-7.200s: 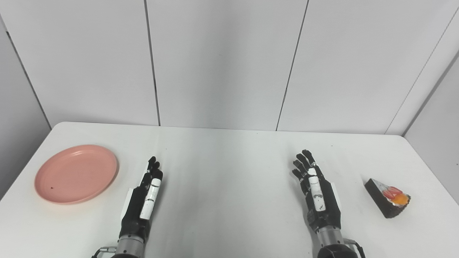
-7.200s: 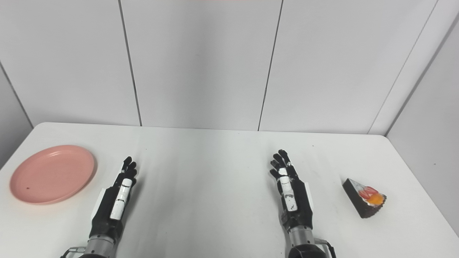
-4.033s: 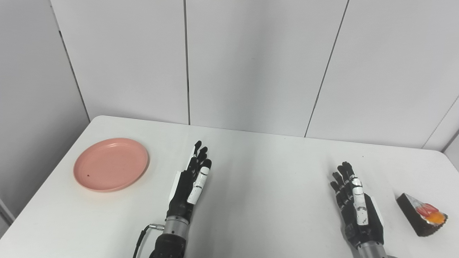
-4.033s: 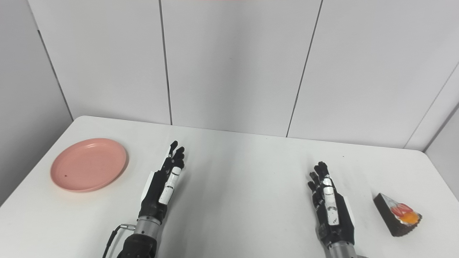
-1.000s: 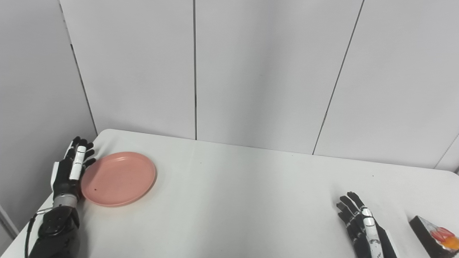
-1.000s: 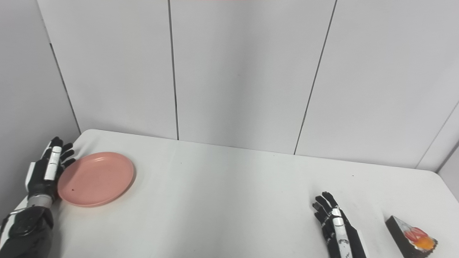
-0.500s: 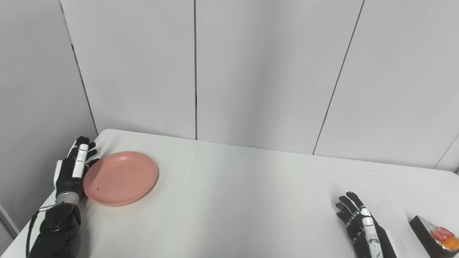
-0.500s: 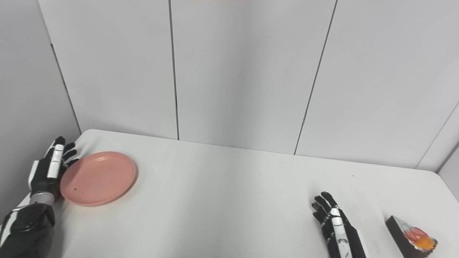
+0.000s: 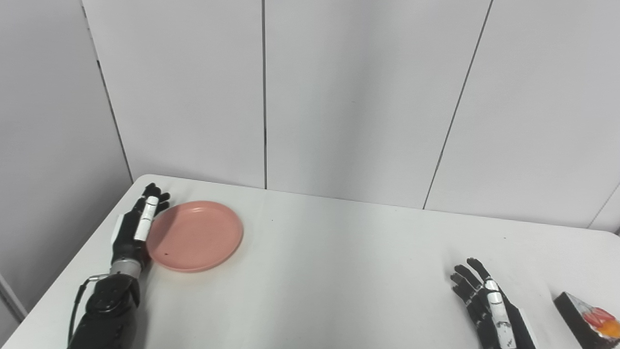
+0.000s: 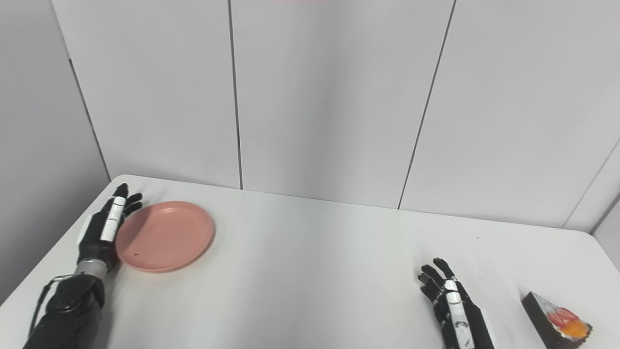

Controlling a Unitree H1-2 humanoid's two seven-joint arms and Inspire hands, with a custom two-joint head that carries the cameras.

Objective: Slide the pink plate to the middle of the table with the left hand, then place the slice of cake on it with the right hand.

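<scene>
Left hand (image 9: pixel 131 230) flat, fingers straight and apart, holding nothing, its inner edge pressed to the left rim of the plate (image 9: pixel 195 236). Plate lies flat on the table (image 9: pixel 339 271), far-left part, well short of the middle. Right hand (image 10: pixel 454 310) open, fingers spread, empty, low over the near right of the table. Cake (image 10: pixel 555 324) just right of it, not touching, partly cut off at the frame edge.

The left robot hand (image 9: pixel 131 228) has moved rightward, flat against the pink plate (image 9: pixel 194 235). The plate has slid along the tabletop (image 9: pixel 329 271) toward the middle.
</scene>
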